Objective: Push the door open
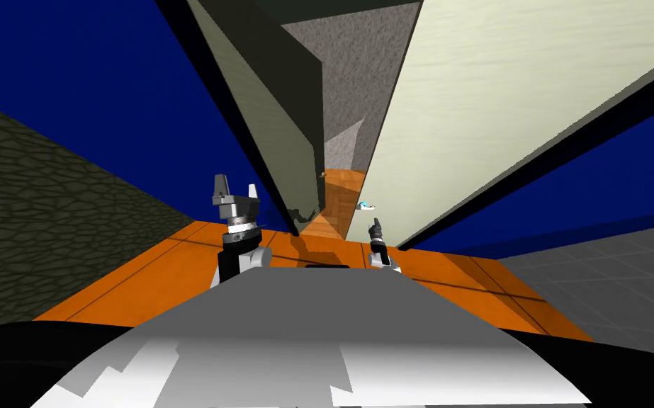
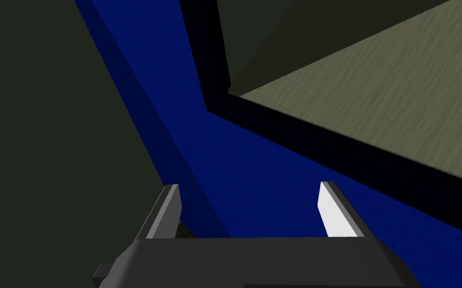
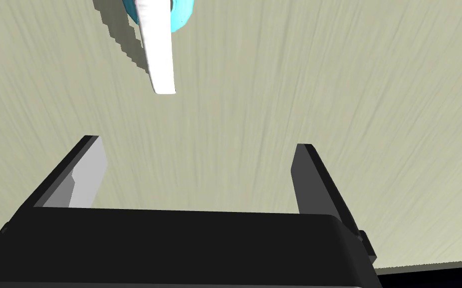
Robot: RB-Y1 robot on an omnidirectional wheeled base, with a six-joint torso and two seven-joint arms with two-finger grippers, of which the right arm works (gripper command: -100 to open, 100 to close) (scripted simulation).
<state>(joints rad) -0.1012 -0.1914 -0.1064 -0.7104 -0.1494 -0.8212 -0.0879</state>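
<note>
The right gripper [image 3: 197,150] has its fingers [image 3: 87,175] spread wide with nothing between them. They point straight at the face of the pale cream wood-grained door [image 3: 350,100], and I cannot tell whether the tips touch it. Ahead of these fingers, closer to the lit one, a white lever handle [image 3: 158,55] lies flat along the door. Its long axis runs from a cyan round base [image 3: 183,15] back toward the fingers, free end nearest them.

The left gripper [image 2: 250,195] is raised beside it. Its fingers [image 2: 332,212] are also wide apart and empty, and point at a blue wall [image 2: 255,170].

Past them a black frame [image 2: 325,145] borders a dark olive panel [image 1: 254,85]. The door stands upright on the orange floor [image 1: 141,276], ajar. A narrow gap between its edge and the olive panel shows a rough grey wall [image 1: 346,85] beyond.
</note>
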